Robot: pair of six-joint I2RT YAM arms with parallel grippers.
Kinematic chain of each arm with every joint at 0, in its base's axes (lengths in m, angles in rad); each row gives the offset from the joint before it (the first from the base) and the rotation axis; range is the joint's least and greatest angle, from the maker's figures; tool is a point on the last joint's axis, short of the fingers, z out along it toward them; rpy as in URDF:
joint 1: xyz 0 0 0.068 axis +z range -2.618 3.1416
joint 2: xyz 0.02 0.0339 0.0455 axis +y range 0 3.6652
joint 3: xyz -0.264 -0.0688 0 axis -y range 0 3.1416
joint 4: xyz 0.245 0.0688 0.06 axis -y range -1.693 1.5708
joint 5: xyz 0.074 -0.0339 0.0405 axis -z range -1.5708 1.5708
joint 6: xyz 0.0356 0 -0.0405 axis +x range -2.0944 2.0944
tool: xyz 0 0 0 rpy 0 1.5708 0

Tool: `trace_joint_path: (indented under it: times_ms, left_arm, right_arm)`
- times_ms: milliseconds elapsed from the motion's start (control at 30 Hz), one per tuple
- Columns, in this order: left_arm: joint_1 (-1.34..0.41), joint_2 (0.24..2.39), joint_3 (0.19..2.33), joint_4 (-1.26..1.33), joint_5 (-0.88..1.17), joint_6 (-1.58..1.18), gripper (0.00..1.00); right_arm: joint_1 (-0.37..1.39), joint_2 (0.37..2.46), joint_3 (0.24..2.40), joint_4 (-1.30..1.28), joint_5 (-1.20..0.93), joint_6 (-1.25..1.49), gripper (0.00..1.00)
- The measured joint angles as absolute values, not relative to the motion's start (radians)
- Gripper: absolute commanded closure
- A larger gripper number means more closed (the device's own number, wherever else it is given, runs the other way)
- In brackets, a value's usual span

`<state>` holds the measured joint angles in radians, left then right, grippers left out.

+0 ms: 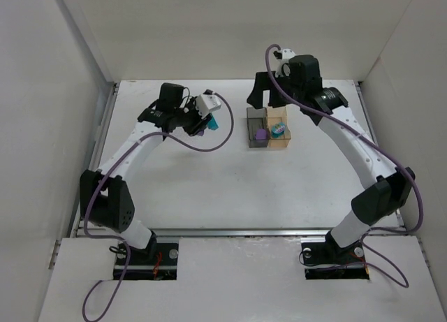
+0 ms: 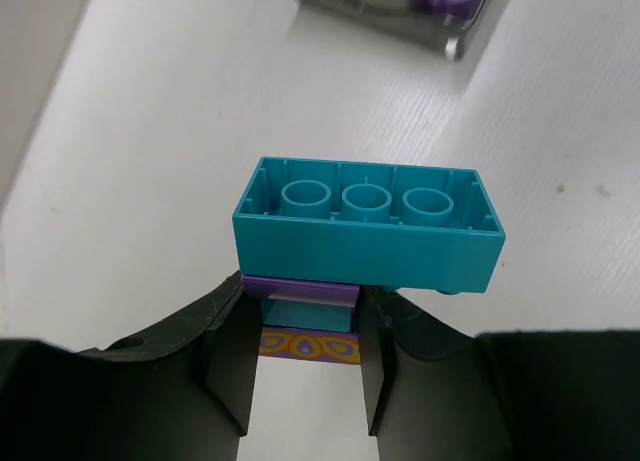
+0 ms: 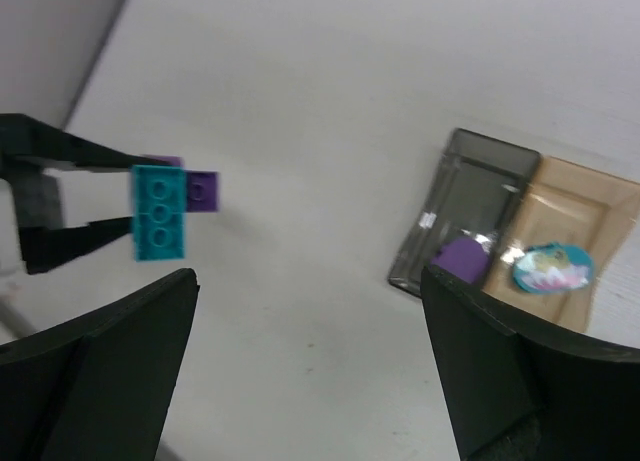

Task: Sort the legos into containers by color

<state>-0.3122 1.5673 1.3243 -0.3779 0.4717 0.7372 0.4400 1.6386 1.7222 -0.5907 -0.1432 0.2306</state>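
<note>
Mid-sort: left gripper (image 2: 308, 321) pinches joined teal brick (image 2: 370, 231) and purple brick (image 2: 300, 291), at 9 o'clock of the containers (image 1: 255, 117); right gripper (image 3: 308, 281) spread wide, empty. Next probably needs splitting them: teal to amber bin (image 3: 590, 196), purple to grey bin (image 3: 470, 181).

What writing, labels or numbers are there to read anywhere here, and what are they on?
No word or number can be read.
Small white mark on the grey bin: too small and blurred to read.
Printed tile in the lego cluster held by the left gripper: orange ovals, no letters.
Round teal piece in the amber bin: a picture, no legible text.
</note>
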Motion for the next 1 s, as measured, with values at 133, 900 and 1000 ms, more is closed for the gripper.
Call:
trace_joint_path:
  times_ms: [133,900,1000]
  left_arm:
    - [-0.398,1.476,1.334,-0.318,0.491,0.699,1.0]
    - [-0.55,1.287,1.172,-0.033,0.402,0.59,1.0]
    - [-0.55,1.287,1.172,-0.034,0.393,0.575,1.0]
  right_arm:
    - [0.437,1.598,1.76,-0.554,-0.334,0.271,0.02]
    - [0.566,1.585,1.62,-0.388,-0.538,0.414,0.96]
    - [0.566,1.585,1.62,-0.387,-0.534,0.413,1.0]
